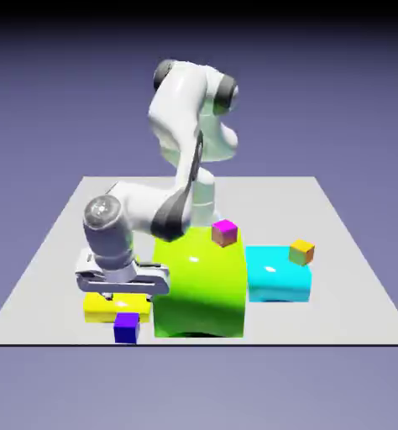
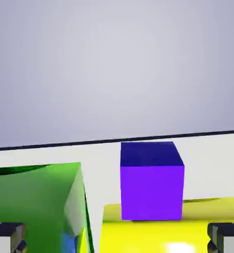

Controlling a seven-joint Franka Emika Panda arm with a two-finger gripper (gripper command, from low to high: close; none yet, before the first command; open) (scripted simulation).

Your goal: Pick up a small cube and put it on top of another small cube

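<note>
Shows the small dark blue cube [image 1: 127,328] close to the table's [image 1: 337,323] near edge, toward the near left corner in the exterior view, overlapping the near side of the yellow block [image 1: 97,310] in that view. Leaves unclear whether it touches that block or rests on it. Holds nothing in the gripper [image 1: 128,297], tilted just over the yellow block, with fingers [image 2: 17,238] wide apart at the bottom edge of the hand view. Presents the blue cube's violet face ahead, between the two tips in direction but beyond them, with yellow to either side of its lower part.

Stands in the way on the exterior view's right of the yellow block: the bulky green block [image 1: 199,285], much larger than the cubes and reaching close to the near edge. Places the magenta-topped cube [image 1: 225,233] against the green block's far right corner in the exterior view; hard to tell how it is supported. Continues farther right with the cyan block [image 1: 278,281], beside the green one, and the small orange cube [image 1: 301,252] overlapping its far right corner.
</note>
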